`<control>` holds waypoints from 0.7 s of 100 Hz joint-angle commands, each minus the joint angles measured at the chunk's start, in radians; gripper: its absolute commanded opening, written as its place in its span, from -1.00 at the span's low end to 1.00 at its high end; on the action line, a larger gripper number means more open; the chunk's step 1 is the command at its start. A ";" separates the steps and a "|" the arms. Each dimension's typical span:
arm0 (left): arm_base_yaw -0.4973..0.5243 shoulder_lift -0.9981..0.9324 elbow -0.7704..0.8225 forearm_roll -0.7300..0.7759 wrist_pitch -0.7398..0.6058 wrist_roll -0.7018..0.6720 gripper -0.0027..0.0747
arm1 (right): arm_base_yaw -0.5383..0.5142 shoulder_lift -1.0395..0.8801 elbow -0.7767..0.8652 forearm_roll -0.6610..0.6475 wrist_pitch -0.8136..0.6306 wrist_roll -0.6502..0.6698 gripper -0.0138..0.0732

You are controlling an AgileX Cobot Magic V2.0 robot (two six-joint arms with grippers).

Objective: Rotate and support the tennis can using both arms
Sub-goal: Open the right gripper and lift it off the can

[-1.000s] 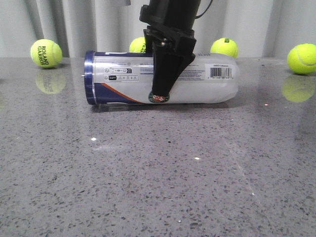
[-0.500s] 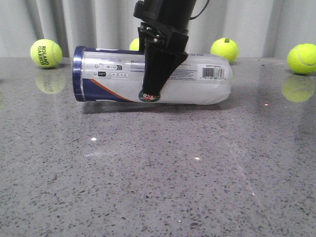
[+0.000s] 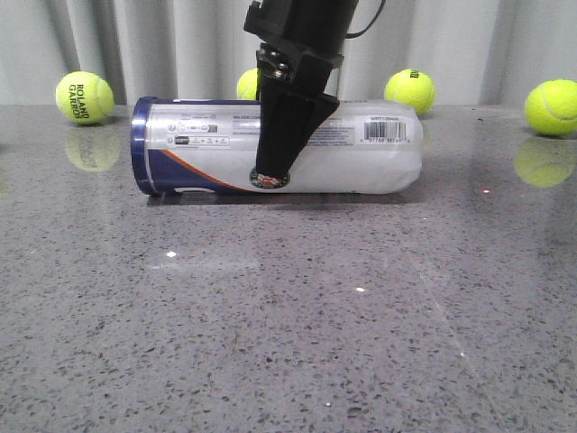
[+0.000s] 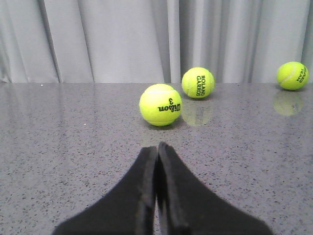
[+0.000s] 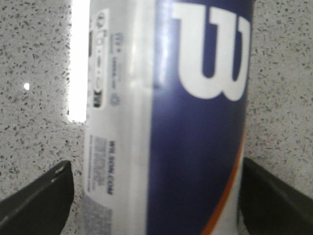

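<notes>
The tennis can (image 3: pixel 275 146) is lying on its side across the grey speckled surface (image 3: pixel 288 316), navy rim toward the robot's left and rounded clear end toward its right. Compared with a second ago, it is sitting further toward the robot's left: the rim has slid leftward and the barcode end has followed. Half a second ago the rim end was tipped up a little off the surface; now the can is lying level again, its underside seeming to be resting along the surface with a thin shadow beneath.

The right gripper (image 3: pixel 271 179) is reaching down from above over the middle of the can, one black tapering finger crossing the front of the tube with its tip at the round logo. It has travelled leftward together with the can. In the right wrist view the jaws are standing wide, one finger (image 5: pixel 36 203) on each side of the can (image 5: pixel 166 122); whether they are pressing the tube I cannot tell.

The left gripper (image 4: pixel 157 152) is hovering elsewhere over the surface with its jaws pressed together and empty, pointing toward a tennis ball (image 4: pixel 160 105) lying near it.

Other balls (image 3: pixel 84 97) are lying behind the can, unmoved.
</notes>
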 commanded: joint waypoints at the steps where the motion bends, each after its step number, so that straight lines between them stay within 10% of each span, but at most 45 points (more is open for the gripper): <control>1: 0.003 -0.034 0.043 -0.003 -0.077 -0.010 -0.98 | -0.003 -0.057 -0.034 0.015 0.076 0.001 0.84; 70: 0.003 -0.034 0.043 -0.003 -0.077 -0.010 -0.98 | -0.003 -0.125 -0.165 -0.003 0.090 0.134 0.84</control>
